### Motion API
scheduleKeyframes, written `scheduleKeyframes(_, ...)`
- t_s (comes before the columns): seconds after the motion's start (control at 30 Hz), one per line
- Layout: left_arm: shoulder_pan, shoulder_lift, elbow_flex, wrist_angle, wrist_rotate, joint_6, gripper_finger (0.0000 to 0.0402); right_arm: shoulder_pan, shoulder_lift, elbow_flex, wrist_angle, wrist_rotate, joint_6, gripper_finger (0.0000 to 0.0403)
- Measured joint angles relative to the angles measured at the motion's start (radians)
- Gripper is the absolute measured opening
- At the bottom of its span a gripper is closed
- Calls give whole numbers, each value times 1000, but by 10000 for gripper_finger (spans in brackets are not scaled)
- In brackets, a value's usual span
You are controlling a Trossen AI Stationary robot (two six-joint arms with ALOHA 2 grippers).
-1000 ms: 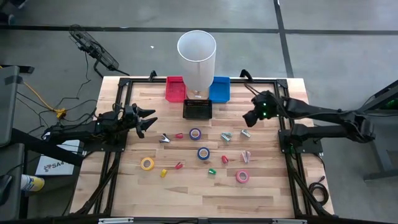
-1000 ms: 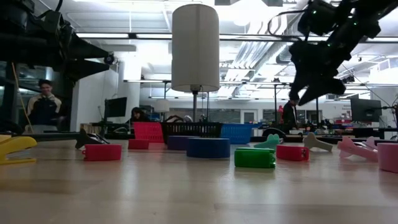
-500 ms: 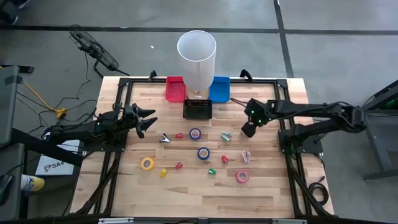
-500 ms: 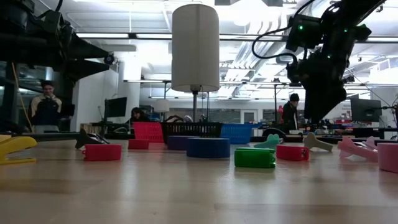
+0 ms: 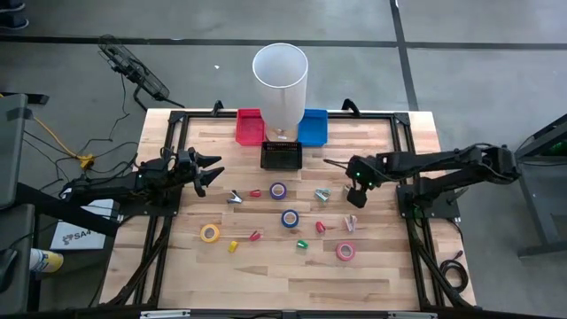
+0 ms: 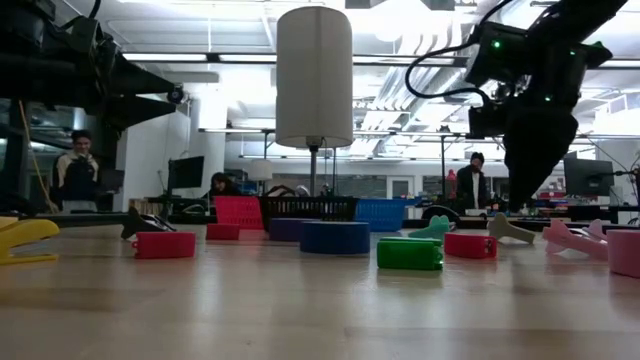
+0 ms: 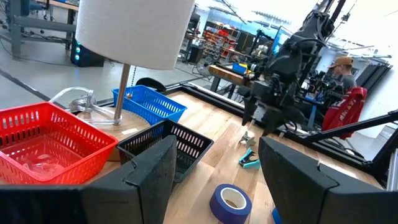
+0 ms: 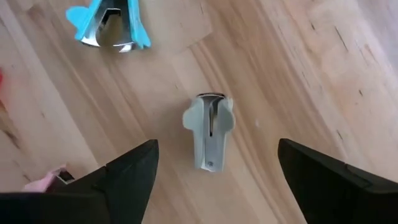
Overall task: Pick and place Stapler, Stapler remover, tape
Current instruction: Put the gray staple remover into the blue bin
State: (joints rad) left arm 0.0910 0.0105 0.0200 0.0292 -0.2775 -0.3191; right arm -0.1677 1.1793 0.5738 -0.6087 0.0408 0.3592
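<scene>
My right gripper (image 5: 353, 192) (image 8: 217, 149) is open and points down over a pale grey staple remover (image 8: 208, 129) (image 5: 350, 188) lying flat on the table; its fingers stand on either side, apart from it. A teal staple remover (image 8: 112, 25) (image 5: 322, 193) lies beside it, a pink one (image 5: 351, 222) nearer the near edge. Two blue tape rolls (image 5: 278, 190) (image 5: 290, 217), a yellow roll (image 5: 209, 233) and a pink roll (image 5: 345, 252) lie flat. Small red, green and yellow staplers (image 5: 301, 244) are scattered among them. My left gripper (image 5: 209, 174) (image 7: 217, 155) waits open at the table's left.
A red bin (image 5: 250, 126), a blue bin (image 5: 312, 127) and a black basket (image 5: 282, 155) stand at the far edge around a white lamp (image 5: 280, 75). A grey staple remover (image 5: 235, 197) lies near the left gripper. People show in the room behind the table (image 6: 75, 170).
My right gripper has moved toward the table's near edge and come down, turning from a slant to pointing straight down over the pale grey staple remover. Nothing on the table has moved.
</scene>
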Motion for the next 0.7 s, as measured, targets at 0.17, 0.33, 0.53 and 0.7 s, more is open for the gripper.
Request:
scheduleKeyframes(0.17, 0, 0, 0, 0, 0, 0, 225, 19, 0, -26, 27, 10, -1, 322)
scheduleKeyframes(0.33, 0, 0, 0, 0, 0, 0, 225, 41, 0, -73, 83, 27, -1, 321)
scheduleKeyframes(0.53, 0, 0, 0, 0, 0, 0, 225, 40, 25, -96, 153, 39, -2, 321)
scheduleKeyframes(0.7, 0, 0, 0, 0, 0, 0, 225, 40, 107, -112, 228, 38, -25, 321)
